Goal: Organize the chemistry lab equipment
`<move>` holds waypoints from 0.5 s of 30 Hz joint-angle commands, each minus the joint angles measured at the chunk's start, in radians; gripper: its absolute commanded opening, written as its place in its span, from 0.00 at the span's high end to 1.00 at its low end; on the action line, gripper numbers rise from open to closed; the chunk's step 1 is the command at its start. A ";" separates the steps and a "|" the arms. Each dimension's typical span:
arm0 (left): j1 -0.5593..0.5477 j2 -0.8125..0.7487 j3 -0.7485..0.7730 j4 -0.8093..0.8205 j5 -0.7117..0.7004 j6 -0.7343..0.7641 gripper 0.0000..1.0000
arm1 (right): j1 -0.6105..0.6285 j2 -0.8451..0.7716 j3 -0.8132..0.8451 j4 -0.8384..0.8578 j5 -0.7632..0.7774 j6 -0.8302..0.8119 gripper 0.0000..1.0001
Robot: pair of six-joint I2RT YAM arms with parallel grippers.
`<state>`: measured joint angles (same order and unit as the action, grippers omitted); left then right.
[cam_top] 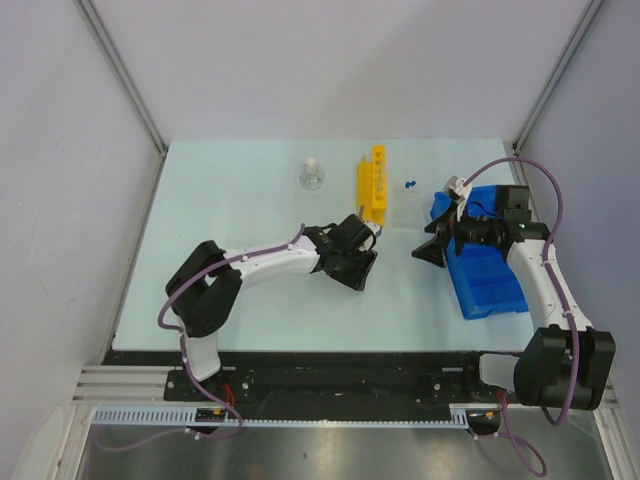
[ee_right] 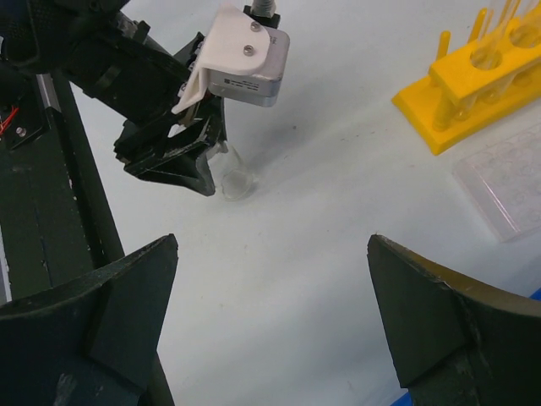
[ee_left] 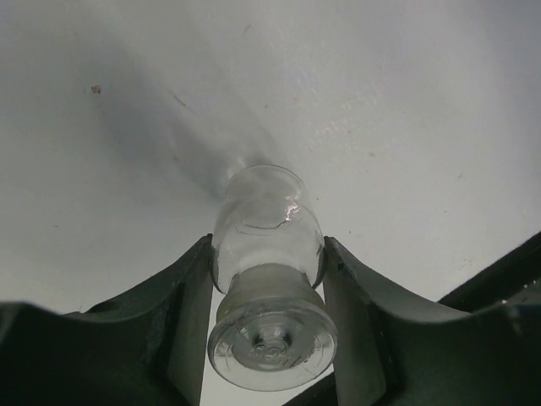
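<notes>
My left gripper [ee_left: 269, 288] is shut on the small clear beaker [ee_left: 266, 220], one finger on each side of its body. The beaker's flared mouth faces the wrist camera and its base points toward the white table. The right wrist view shows the same beaker [ee_right: 237, 179] between the left gripper's fingers [ee_right: 182, 165], low over the table. My right gripper [ee_right: 272, 245] is open with nothing in it, hovering right of the left gripper [cam_top: 362, 258] and beside the blue compartmented bin [cam_top: 487, 272]. The yellow tube rack [cam_top: 373, 185] stands behind, and the stoppered flask [cam_top: 312, 175] is to its left.
Small blue pieces [cam_top: 410, 184] lie right of the rack. A clear tray [ee_right: 507, 186] lies flat next to the yellow rack [ee_right: 461, 93]. The black rail along the near table edge [ee_right: 42, 211] runs behind the left arm. Grey walls enclose the table.
</notes>
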<state>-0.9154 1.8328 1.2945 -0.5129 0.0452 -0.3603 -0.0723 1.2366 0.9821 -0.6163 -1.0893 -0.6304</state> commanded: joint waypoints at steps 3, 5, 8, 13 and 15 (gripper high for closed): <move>-0.020 0.057 0.103 -0.025 -0.076 -0.012 0.73 | -0.012 0.006 0.003 -0.002 -0.020 -0.023 0.00; -0.030 0.080 0.124 -0.044 -0.100 -0.011 0.72 | -0.012 0.004 0.001 0.000 -0.021 -0.023 0.00; -0.045 0.100 0.149 -0.073 -0.142 -0.009 0.68 | -0.015 0.006 0.003 -0.002 -0.023 -0.025 0.00; -0.054 0.112 0.160 -0.088 -0.160 -0.011 0.51 | -0.017 0.009 0.003 -0.005 -0.024 -0.026 0.00; -0.056 0.105 0.160 -0.090 -0.165 -0.011 0.44 | -0.018 0.009 0.001 -0.007 -0.023 -0.029 0.00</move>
<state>-0.9634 1.9453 1.4143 -0.5819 -0.0803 -0.3588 -0.0830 1.2411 0.9821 -0.6212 -1.0897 -0.6376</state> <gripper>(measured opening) 0.535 0.994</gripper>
